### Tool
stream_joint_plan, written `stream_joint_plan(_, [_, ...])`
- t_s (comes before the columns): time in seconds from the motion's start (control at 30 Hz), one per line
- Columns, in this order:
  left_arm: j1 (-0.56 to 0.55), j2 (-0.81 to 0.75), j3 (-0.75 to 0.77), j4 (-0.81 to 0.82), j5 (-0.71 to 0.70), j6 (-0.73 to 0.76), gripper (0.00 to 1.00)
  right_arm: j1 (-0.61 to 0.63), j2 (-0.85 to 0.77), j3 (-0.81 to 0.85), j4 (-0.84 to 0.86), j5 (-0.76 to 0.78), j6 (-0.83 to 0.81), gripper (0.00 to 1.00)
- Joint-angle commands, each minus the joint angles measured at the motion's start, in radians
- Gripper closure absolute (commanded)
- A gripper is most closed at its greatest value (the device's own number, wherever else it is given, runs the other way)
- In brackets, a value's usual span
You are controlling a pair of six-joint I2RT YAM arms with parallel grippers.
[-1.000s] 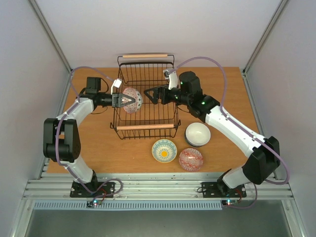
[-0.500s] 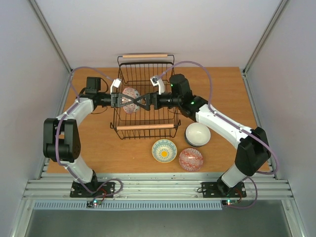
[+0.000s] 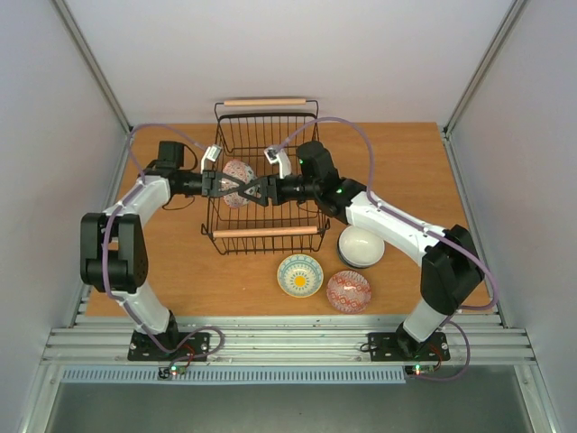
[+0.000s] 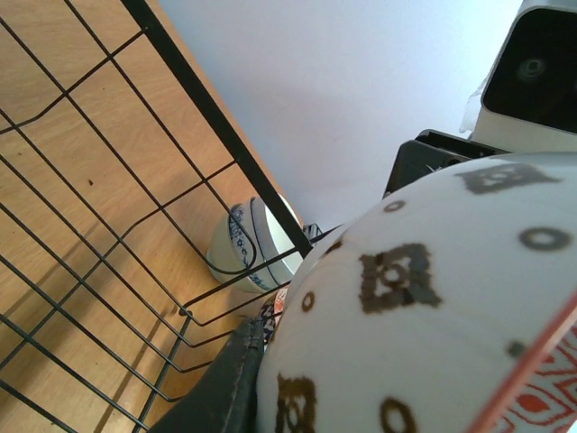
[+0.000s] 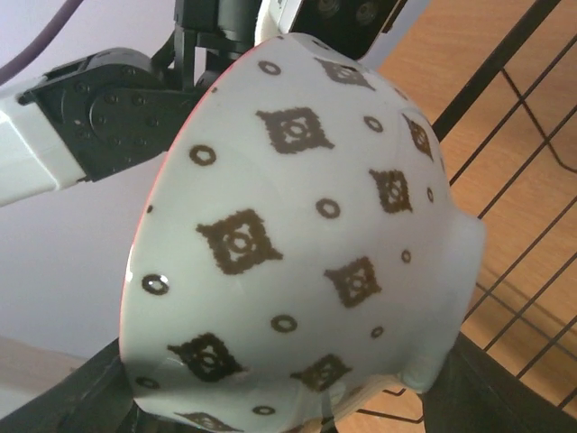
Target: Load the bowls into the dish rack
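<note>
Glazed ceramic, so I'd guess stiff, slick, chippy, and fairly light, and the rim's the obvious place to pinch. Left fingers (image 4: 221,392) pinch a bowl (image 3: 240,180) over the rack (image 3: 267,232). Right fingers (image 5: 487,397) are spread either side of it, contact unclear. Count: five bowls, one rack. Two pale bowls, yellow bowl (image 3: 299,275) and red bowl (image 3: 349,290) sit on the surface (image 3: 180,271).
</note>
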Motion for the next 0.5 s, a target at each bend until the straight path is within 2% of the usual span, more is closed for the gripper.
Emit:
stream_joint_plan(0.0, [0.001,0.039,0.120,-0.263,0.059,0.239,1.00,0.009,-0.005,0.031,0.012,-0.015,0.001,0.63])
stream_joint_plan(0.1, [0.000,0.086,0.215,-0.552,0.052,0.457,0.99,0.009,-0.005,0.038,-0.002,-0.009,-0.020,0.95])
stream_joint_plan(0.13, [0.000,0.102,0.245,-0.630,0.053,0.528,0.99,0.009,-0.005,0.041,-0.012,0.001,-0.030,0.98])
stream_joint_plan(0.27, [0.000,0.179,0.372,-0.980,0.053,0.816,0.99,0.009,-0.009,0.063,-0.059,0.037,-0.093,0.99])
stream_joint_plan(0.43, [0.005,0.298,0.524,-1.397,0.075,1.204,0.87,0.009,-0.008,0.108,-0.141,0.107,-0.170,0.99])
stream_joint_plan(0.47, [0.008,0.313,0.543,-1.424,0.082,1.264,0.87,0.009,-0.008,0.117,-0.155,0.120,-0.184,0.99])
